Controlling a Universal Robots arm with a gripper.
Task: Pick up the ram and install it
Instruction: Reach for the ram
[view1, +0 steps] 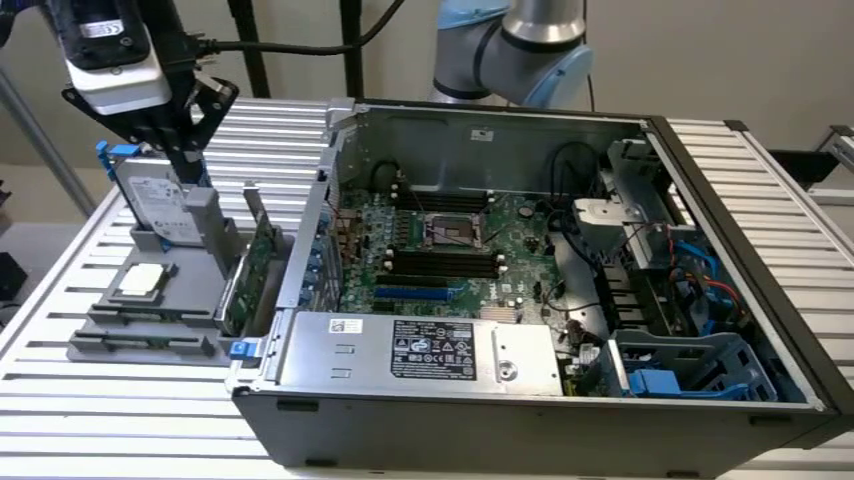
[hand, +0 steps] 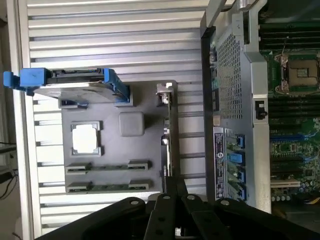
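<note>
Hovering clenched with nothing in its grip, the pincer (view1: 195, 176) hangs over a grey tray (view1: 94, 345), which sits on a table (view1: 120, 420) of pale metal slats. Closest to the pincer stand one hard drive (view1: 158, 205), upright in blue brackets, and one large green card (view1: 254, 268) on its edge; the card is between the pincer and the computer. A little farther out on the same tray are one square processor chip (view1: 144, 280) in its pocket and one plain grey block (hand: 131, 123). At the tray's far end from the pincer are two long holders, side by side. The ram (hand: 109, 188) lies in one of them, seen edge-on as a thin greenish line and well apart from the pincer, and a second strip (hand: 107, 167) of similar shape lies in the other. Beyond the card, one open computer case (view1: 534, 130) rests on the slats. It holds one green motherboard (view1: 521, 240) with a bare socket (view1: 454, 232), a bank of long black slots (view1: 441, 262), one blue slot (view1: 414, 293) and one silver power supply (view1: 414, 345). The pale-blue arm (view1: 514, 50) rises behind the case, in front of a plain beige wall (view1: 721, 50).
</note>
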